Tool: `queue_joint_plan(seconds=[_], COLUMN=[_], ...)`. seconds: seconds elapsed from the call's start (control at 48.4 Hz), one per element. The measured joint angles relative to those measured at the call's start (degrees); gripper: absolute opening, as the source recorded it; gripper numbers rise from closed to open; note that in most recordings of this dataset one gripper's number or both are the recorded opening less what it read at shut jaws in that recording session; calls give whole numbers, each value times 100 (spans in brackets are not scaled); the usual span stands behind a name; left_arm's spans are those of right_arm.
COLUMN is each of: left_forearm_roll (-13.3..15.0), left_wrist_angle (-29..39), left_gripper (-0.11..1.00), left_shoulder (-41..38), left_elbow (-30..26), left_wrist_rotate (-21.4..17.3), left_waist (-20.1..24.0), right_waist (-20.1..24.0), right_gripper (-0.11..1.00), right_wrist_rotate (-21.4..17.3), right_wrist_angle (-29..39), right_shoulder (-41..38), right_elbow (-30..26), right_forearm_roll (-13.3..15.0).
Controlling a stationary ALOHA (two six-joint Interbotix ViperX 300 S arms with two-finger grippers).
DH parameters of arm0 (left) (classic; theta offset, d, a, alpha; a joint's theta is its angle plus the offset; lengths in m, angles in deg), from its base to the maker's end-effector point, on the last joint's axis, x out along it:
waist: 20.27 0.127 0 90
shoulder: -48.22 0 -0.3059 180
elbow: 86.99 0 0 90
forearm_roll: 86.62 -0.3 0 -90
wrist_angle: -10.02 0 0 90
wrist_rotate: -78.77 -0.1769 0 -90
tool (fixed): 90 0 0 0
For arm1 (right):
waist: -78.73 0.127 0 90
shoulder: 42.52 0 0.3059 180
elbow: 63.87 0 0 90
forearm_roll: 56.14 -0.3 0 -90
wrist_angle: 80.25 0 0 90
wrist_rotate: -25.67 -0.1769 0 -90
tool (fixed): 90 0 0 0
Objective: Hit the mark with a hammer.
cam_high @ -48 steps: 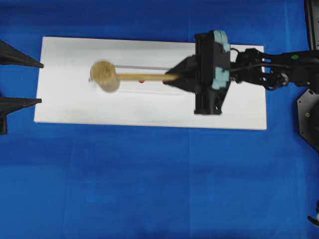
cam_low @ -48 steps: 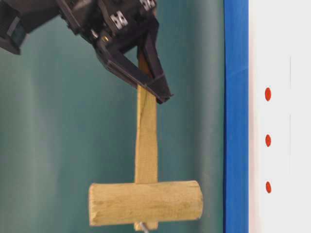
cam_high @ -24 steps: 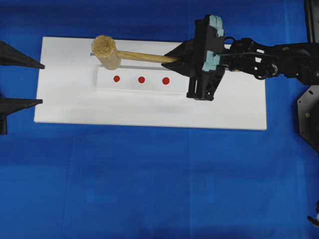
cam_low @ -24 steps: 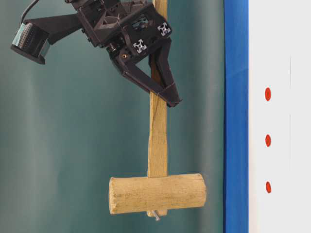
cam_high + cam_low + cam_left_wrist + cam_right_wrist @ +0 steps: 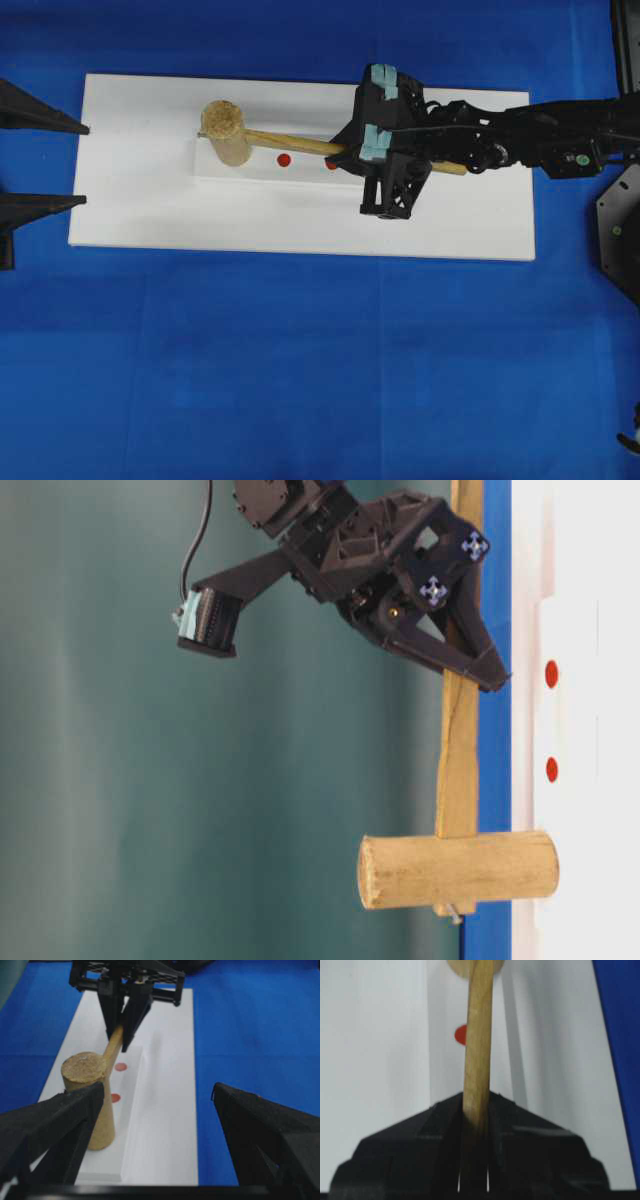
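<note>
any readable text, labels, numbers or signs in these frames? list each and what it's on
No readable text, numbers or brand names in any view.
Non-text signs only: red dots on the white strip, among them the mark.
White cross-shaped patterns on the right gripper in the table-level view, not lettering.
The hammer, the white board and the left gripper carry no label.

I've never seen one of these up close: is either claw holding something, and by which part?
The right gripper holds the hammer by its wooden handle, well back from the head. The left gripper is open and holds nothing.
</note>
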Motion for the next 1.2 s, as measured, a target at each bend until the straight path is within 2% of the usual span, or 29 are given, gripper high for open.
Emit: queue_joint_plan(seconds=[0.228,0.372,0.579,0.724,0.889,1.2], left_forearm_roll=[0,0,0,0,0,0], left_wrist_angle=[18,18,26,26,26,26], left_gripper=[88,88,88,88,88,88], left_shoulder=[0,0,0,0,9,9], left_elbow=[0,-9,0,18,35,44], left_wrist_rotate=[0,0,-9,-26,-26,-26], left_waist=[44,53,62,70,132,167], right_waist=[0,0,18,18,26,35], right_gripper=[3,3,3,3,3,3], right_wrist_rotate=[44,53,62,26,0,-35], right_wrist_angle=[-44,-70,-176,-325,-352,-149], right_shoulder=[53,519,1582,1925,1846,650], right_elbow=[-9,44,562,896,993,1020], right_forearm_roll=[0,-9,0,0,-26,-316])
